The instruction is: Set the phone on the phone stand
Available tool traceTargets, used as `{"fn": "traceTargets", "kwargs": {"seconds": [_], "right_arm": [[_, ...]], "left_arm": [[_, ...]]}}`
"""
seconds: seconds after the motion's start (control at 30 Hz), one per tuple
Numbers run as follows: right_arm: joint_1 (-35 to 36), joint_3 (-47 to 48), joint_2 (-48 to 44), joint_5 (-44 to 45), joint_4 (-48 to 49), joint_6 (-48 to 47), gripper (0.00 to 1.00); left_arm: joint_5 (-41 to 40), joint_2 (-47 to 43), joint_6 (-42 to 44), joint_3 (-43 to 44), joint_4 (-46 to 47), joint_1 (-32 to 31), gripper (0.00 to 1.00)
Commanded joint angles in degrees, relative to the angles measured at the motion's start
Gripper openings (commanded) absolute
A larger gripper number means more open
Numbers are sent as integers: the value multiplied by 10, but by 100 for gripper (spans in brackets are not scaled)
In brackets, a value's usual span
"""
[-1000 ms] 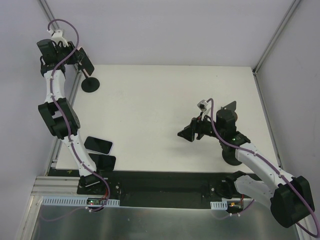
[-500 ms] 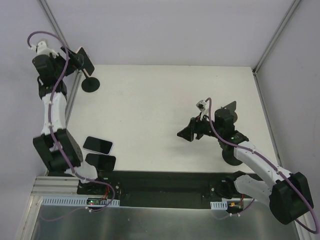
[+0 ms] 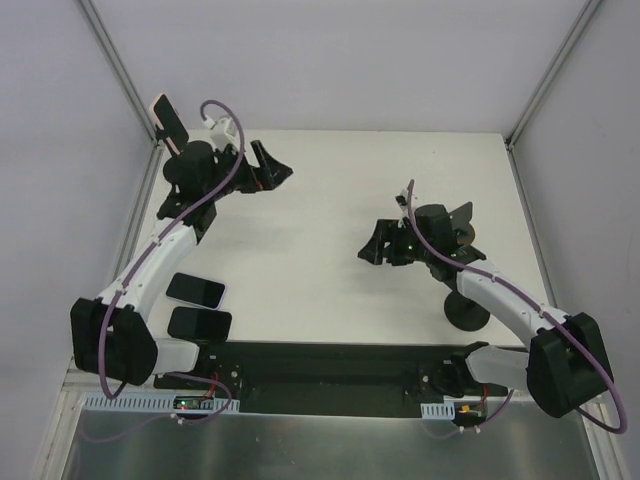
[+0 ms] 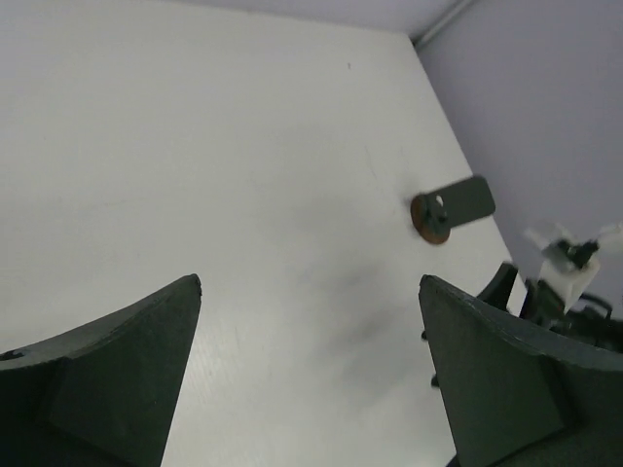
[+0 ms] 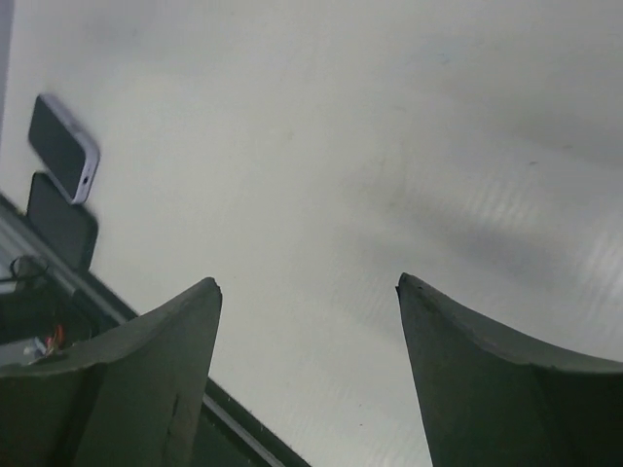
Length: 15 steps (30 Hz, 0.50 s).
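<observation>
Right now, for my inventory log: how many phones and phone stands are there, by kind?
Dark rectangular phones: 3 (white-edged phone, black phone beside it, raised phone at the far-left corner)
Black round-based phone stands: 2 (right stand; left stand under the raised phone, hidden by the left arm)
Total: 5

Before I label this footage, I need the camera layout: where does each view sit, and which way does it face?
Top external: above and behind the bases, looking down on the white table; the left arm and right arm both show.
Left wrist: on the left arm, facing across the table to a black phone stand; open left jaws frame it.
Right wrist: on the right arm, facing a white-edged phone and a black phone; open right jaws frame it.
Shared: top and right wrist both show those phones.
</observation>
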Motion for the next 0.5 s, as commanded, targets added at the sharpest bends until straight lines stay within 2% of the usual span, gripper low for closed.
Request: {"fn": "traceTargets", "kwargs": {"seconds": [0.0, 0.17, 0.37, 0.47], "right_arm": [[-40, 90, 22, 177, -146, 31, 77], [-130, 167, 53, 246, -256, 75, 77], [-215, 200, 31, 384, -299, 126, 79], [-248, 210, 23, 390, -319, 137, 78]], "left_arm": [[93, 34, 103, 52, -94, -47, 92], [125, 33, 128, 61, -135, -64, 94], [149, 20, 124, 58, -149, -86, 94], [146, 13, 134, 65, -161, -102, 95]]}}
